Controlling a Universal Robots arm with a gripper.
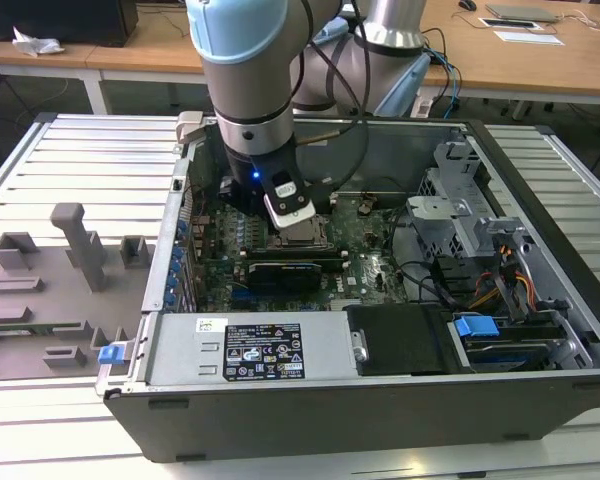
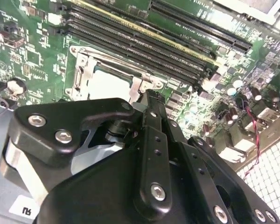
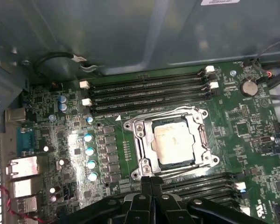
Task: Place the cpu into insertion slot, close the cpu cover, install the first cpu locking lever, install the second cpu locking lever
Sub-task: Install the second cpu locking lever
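Note:
The cpu (image 3: pixel 175 142), a dull silver square, lies flat in the insertion slot (image 3: pixel 139 125) on the green motherboard. The cpu cover (image 3: pixel 201 140), a silver frame, lies down around it. A thin wire lever (image 3: pixel 163 113) runs along the socket's side next to the memory slots. My gripper (image 3: pixel 150 181) is shut, its black fingertips pressed together right at the socket's opposite edge. In the second wrist view the gripper (image 2: pixel 149 97) stands at the cover's (image 2: pixel 81 77) corner, beside the cpu (image 2: pixel 109 84). In the exterior view the gripper (image 1: pixel 298 228) hangs low inside the open computer case.
Long black memory slots (image 3: pixel 149 91) flank the socket on both sides. A black card (image 1: pixel 290 270) stands just in front of the socket. The case wall (image 1: pixel 400 150), the drive cage (image 1: pixel 470 230) and the power supply (image 1: pixel 260 350) hem in the arm. Grey fixtures (image 1: pixel 50 290) sit outside at the exterior view's left.

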